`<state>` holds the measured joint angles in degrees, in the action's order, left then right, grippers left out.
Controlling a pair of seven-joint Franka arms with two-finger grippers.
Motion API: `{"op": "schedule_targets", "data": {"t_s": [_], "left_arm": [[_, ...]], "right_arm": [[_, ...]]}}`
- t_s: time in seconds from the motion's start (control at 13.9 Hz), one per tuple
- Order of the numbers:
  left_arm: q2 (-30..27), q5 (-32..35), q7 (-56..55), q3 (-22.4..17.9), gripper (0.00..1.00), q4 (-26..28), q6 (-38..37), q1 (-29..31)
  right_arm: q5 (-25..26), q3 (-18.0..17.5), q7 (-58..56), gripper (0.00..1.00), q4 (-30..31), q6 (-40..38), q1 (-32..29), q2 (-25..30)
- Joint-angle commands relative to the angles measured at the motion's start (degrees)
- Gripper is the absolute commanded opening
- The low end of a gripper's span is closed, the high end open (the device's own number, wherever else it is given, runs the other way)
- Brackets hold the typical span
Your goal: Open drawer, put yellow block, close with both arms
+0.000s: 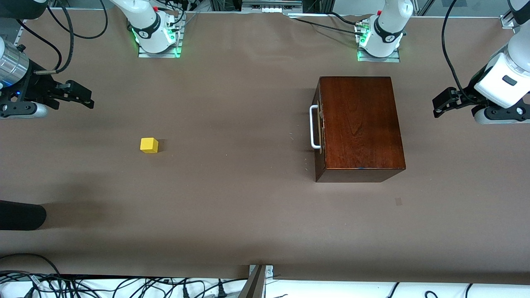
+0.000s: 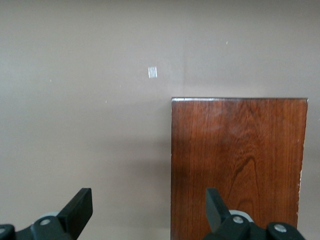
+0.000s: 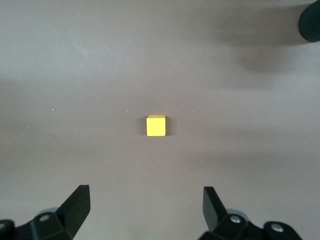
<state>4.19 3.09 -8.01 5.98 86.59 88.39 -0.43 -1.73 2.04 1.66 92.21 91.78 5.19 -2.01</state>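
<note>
Brown paper covered the whole table [image 1: 232, 215], with the two arm bases lit green along its edge farthest from the front camera. Largest item on it was the dark reddish-brown wooden box [image 1: 360, 124], standing toward the left arm's end of the table, its drawer [image 1: 318, 132] fully pushed in and the white loop handle [image 1: 314, 126] facing the table's middle. Both arms waited at the table's ends, raised above the paper. Left gripper [image 1: 442, 105] hung over bare paper just beside the box, on the side away from the handle; its fingers [image 2: 80, 207] stood wide apart and held nothing, and in the left wrist view the box top [image 2: 239, 165] lay ahead of the gripper, partly under one finger. A small pale mark [image 2: 152, 72] showed on the paper past the box corner. Right gripper [image 1: 80, 97] hung over bare paper at the right arm's end, jaws spread wide, empty. Yellow block [image 1: 149, 145] sat alone on the paper, well apart from the box, ahead of the right gripper and centred between its fingers [image 3: 77, 205] in the right wrist view [image 3: 155, 125], not touched by them. A black rounded object [image 1: 20, 216] lay at the table edge, nearer the front camera than the block.
</note>
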Motion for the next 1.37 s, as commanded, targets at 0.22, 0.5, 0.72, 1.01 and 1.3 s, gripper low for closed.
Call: {"op": "schedule_targets", "data": {"t_s": [0.22,0.5,0.72,1.01,1.3], "left_arm": [[0.38,-1.14,0.27,1.04,1.00,-0.99,-4.80,-0.80],[2.31,-1.24,0.88,3.06,1.00,-0.99,-5.15,-1.06],[5.46,-1.42,-0.33,6.92,1.00,-0.99,-4.98,-3.77],[12.84,-0.80,-13.84,7.29,1.00,-5.91,-1.46,-14.39],[19.00,0.95,-27.83,7.20,1.00,-5.38,9.16,-22.58]], "right_arm": [[0.41,-0.54,-0.69,1.00,0.69,0.41,-0.79,0.60],[0.41,-0.46,-0.69,1.00,1.04,1.03,-0.79,0.69],[0.41,-0.54,-0.60,1.00,1.13,1.12,-0.79,0.69],[0.41,-0.54,-0.60,1.00,2.62,2.26,-0.71,1.30],[0.41,-0.54,-0.60,1.00,4.72,4.19,-0.71,1.83]]}}
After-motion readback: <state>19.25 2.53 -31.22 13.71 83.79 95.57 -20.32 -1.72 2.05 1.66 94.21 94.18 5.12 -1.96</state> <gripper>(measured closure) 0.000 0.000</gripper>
